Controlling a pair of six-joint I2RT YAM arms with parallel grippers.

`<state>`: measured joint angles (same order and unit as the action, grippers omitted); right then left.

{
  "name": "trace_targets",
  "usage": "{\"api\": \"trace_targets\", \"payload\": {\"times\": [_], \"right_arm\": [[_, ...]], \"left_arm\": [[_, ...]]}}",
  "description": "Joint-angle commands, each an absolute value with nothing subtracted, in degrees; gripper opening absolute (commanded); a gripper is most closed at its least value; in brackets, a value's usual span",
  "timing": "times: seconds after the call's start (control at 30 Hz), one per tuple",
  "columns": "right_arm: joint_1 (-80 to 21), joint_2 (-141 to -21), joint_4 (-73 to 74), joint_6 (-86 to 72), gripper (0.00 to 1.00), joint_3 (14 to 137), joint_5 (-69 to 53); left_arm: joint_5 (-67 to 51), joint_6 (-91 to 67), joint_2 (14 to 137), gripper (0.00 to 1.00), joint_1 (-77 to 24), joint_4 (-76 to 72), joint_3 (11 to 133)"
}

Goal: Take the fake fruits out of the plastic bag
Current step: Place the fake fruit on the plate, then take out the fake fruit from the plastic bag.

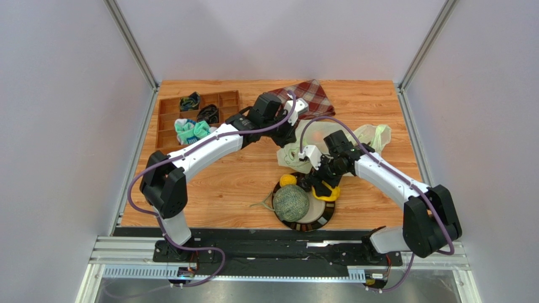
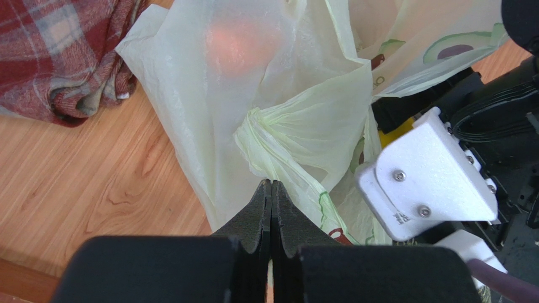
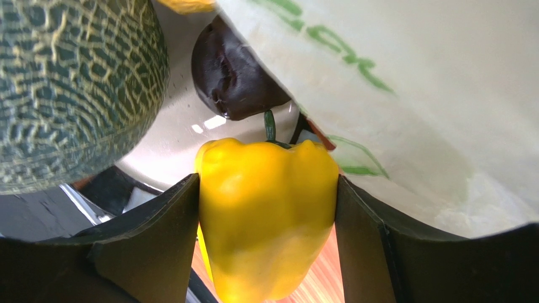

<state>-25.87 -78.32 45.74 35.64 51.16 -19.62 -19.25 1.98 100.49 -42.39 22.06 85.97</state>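
Yellow pepper [image 3: 269, 214] sits clamped in the right tool [image 3: 267, 189], at the plate [image 3: 174, 148] beside the melon [image 3: 69, 88]. Left tool [image 2: 271, 196] is pressed together, tips at the bag [image 2: 284, 82]; an orange [image 2: 237, 41] shows inside.

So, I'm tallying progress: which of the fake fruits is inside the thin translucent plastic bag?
The round orange one, glowing through the bag; the netted grey-green melon lies on the dark-rimmed plate and the right gripper holds the yellow pepper.
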Motion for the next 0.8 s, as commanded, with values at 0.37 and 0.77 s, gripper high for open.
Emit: {"api": "trace_targets", "payload": {"times": [0.37, 0.77], "right_arm": [[-25.3, -69.4, 59.8, 32.3, 1.00, 55.8, -27.2], [-20.7, -70.9, 62.2, 30.3, 0.73, 84.9, -28.6]], "left_arm": [[-21.4, 1.2, 99.9, 0.00, -42.6, 20.5, 87.9], [-23.3, 0.6, 97.3, 0.00, -42.6, 21.5, 86.9]]}}
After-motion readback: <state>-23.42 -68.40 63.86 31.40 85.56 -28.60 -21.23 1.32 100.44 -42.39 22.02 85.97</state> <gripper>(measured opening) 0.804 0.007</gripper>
